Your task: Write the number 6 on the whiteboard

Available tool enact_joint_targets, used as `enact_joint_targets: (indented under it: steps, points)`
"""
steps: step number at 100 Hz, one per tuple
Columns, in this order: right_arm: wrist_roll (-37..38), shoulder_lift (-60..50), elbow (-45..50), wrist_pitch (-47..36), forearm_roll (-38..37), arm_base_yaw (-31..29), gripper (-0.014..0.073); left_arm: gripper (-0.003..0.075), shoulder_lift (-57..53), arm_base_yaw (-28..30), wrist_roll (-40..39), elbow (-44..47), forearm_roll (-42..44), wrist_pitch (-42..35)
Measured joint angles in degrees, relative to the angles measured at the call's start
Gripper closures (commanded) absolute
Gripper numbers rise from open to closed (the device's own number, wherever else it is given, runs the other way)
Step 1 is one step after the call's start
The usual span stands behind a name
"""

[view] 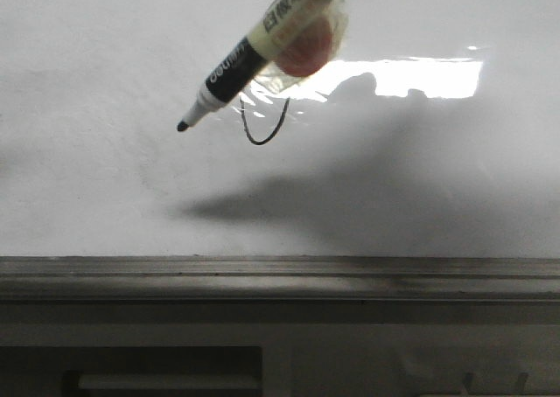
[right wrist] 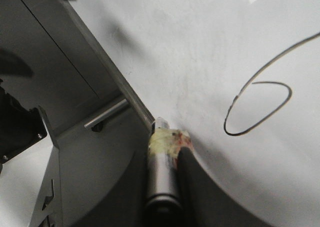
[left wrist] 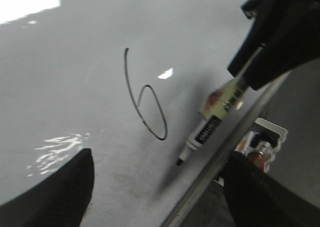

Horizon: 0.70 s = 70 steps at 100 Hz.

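Note:
The whiteboard fills the front view. On it is the number 6, a thin black slanted line with a narrow loop. In the front view only its loop shows below the marker. My right gripper is shut on a black and yellow marker wrapped in tape. The marker's tip points down-left, clear of the drawn line, with its shadow apart from it on the board. The marker and the right gripper show in the left wrist view. My left gripper is open and empty over the board.
A grey metal ledge runs along the board's lower edge. Bright light glare lies on the board at the upper right. Below the ledge are a grey panel with a metal handle and a small white tray of items.

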Motion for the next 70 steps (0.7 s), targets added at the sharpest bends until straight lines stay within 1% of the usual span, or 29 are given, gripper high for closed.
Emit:
enact_joint_targets:
  steps: [18, 30, 39, 52, 59, 70]
  points:
    - [0.0, 0.5, -3.6, 3.3, 0.2, 0.0, 0.0638, 0.0229, 8.9, -10.0, 3.4, -3.0, -0.6, -3.2]
    - [0.0, 1.6, -4.7, 5.7, 0.2, 0.0, 0.0638, 0.023, 14.9, -15.4, 4.4, -5.1, -0.6, -6.6]
    - [0.0, 1.8, -4.7, 6.3, 0.2, 0.0, 0.0638, 0.023, 18.4, -17.7, 4.5, -6.3, -0.5, -7.9]
    - [0.0, 1.8, -4.7, 7.1, 0.2, 0.0, 0.0638, 0.0232, 21.6, -18.5, 4.7, -7.5, -0.2, -8.7]
    - [0.0, 1.8, -4.7, 7.3, 0.2, 0.0, 0.0639, 0.027, 22.6, -18.6, 4.7, -7.7, 0.0, -9.5]
    - [0.0, 1.8, -4.7, 7.3, 0.2, 0.0, 0.0639, 0.039, 23.6, -18.6, 4.7, -7.7, 0.5, -10.0]
